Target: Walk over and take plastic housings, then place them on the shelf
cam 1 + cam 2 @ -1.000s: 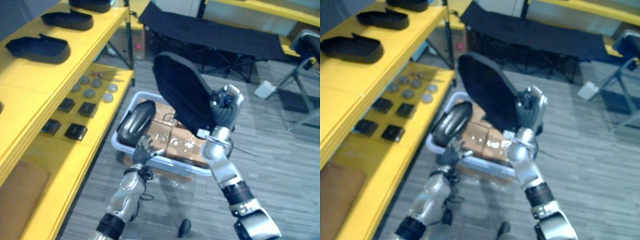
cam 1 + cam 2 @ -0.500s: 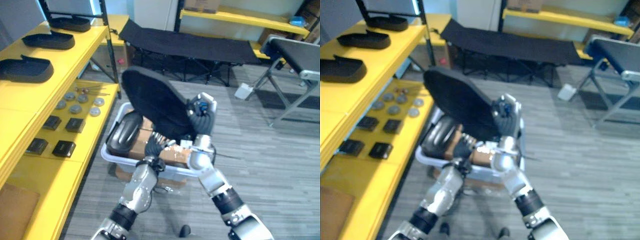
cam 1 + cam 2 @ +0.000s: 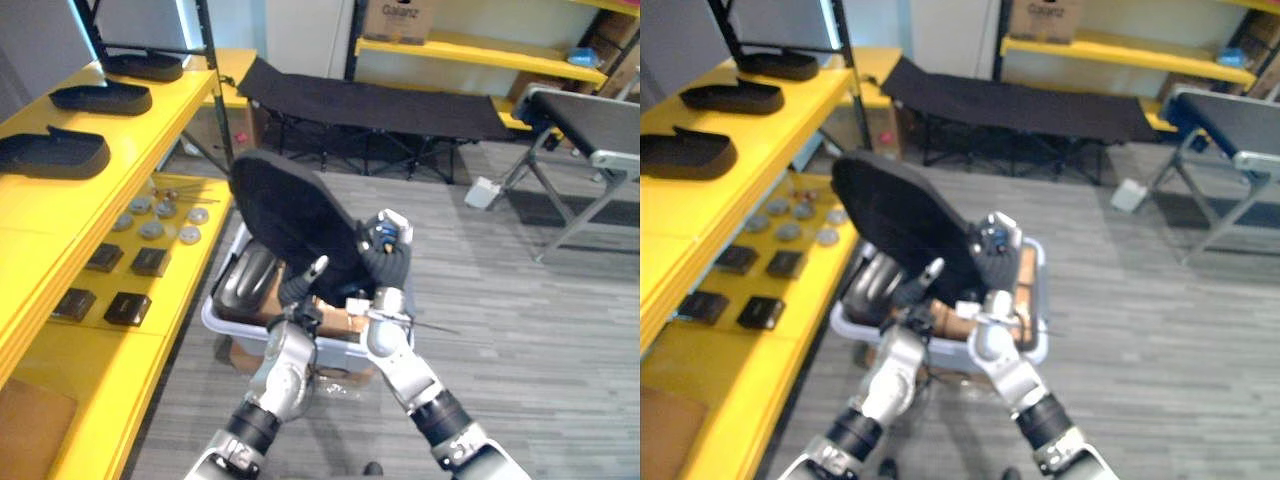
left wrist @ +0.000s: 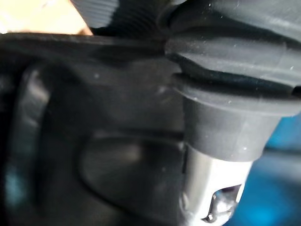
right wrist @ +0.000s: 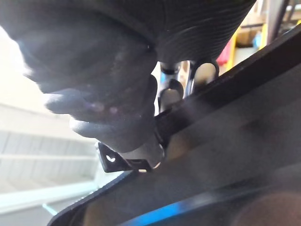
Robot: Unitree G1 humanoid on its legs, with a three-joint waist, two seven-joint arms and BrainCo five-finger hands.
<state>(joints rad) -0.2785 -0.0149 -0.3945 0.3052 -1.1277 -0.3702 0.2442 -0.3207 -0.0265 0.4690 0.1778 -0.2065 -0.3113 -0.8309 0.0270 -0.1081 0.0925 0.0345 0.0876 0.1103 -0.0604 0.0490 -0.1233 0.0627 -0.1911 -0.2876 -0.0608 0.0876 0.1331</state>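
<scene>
the big housing (image 3: 295, 225) in the air is black plastic, matt and slightly grainy. the housing in the bin (image 3: 245, 280) is also dark plastic, but glossy, with bright reflections. the bin (image 3: 222, 318) is pale smooth plastic and the boxes (image 3: 335, 312) inside are brown cardboard. the right robot hand (image 3: 385, 260) has a dark ribbed cover, matt like rubber; the left robot hand (image 3: 298, 293) shows a silver, metal-looking finger. the shelf (image 3: 60, 200) is smooth yellow with a soft shine. the floor (image 3: 520, 330) is grey wood-grain planks, the cot (image 3: 370, 100) black cloth.
</scene>
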